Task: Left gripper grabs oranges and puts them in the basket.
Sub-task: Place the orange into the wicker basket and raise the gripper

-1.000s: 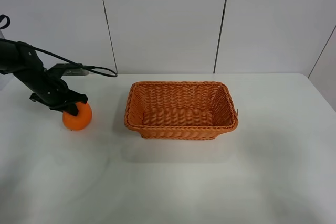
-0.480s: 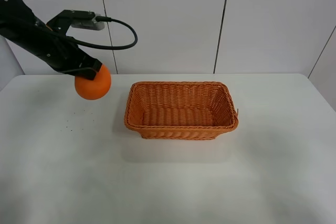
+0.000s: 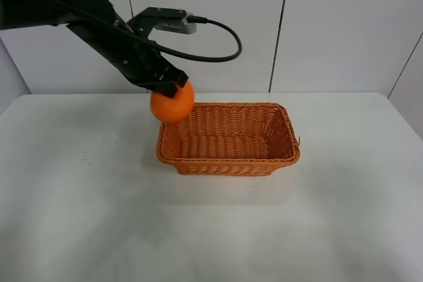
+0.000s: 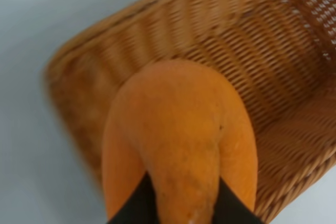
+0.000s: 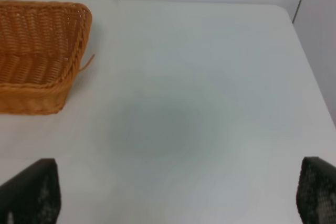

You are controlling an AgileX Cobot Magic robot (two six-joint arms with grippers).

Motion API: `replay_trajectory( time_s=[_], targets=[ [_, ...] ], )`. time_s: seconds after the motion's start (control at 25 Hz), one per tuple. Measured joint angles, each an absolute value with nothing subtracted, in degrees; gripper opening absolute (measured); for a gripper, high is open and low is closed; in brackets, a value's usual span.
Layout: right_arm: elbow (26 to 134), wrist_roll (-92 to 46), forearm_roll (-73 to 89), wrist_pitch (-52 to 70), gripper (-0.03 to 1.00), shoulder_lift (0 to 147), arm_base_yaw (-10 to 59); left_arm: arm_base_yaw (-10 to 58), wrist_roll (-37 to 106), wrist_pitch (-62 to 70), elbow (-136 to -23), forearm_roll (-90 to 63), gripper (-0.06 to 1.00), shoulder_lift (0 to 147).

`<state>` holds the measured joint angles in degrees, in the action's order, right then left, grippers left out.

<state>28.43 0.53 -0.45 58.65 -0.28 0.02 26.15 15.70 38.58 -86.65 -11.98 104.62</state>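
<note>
The work surface is a plain white table backed by a white panelled wall with dark seams. One basket stands on it, and one orange hangs in the air above the basket's left end, clamped from above by the left gripper. The right gripper is spread wide and holds nothing.

I count: one orange; one wicker basket; one white table; two grippers of mine, the left gripper and the right gripper; one black cable.
</note>
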Motion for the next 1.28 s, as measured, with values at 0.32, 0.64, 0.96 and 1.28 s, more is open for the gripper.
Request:
replay_trajectory(
  time_s=[0.32, 0.64, 0.96, 1.28],
  targets=[
    [28.4, 0.5, -0.4, 58.6, 0.69, -0.3, 0.0, 31.3, 14.3, 42.0, -101.6, -12.1, 0.18, 119.9],
    [28.4, 0.5, -0.4, 58.6, 0.69, -0.3, 0.0, 32.3, 13.4, 43.2, -110.6, -12.2, 0.18, 129.3],
    [28.4, 0.5, -0.4, 58.6, 0.69, -0.3, 0.0, 32.3, 13.4, 43.5, -111.2, -12.2, 0.18, 134.2],
    [28.4, 0.5, -0.4, 58.6, 0.69, -0.3, 0.0, 32.3, 13.4, 42.9, -111.3, -12.2, 0.18, 134.7]
  ],
)
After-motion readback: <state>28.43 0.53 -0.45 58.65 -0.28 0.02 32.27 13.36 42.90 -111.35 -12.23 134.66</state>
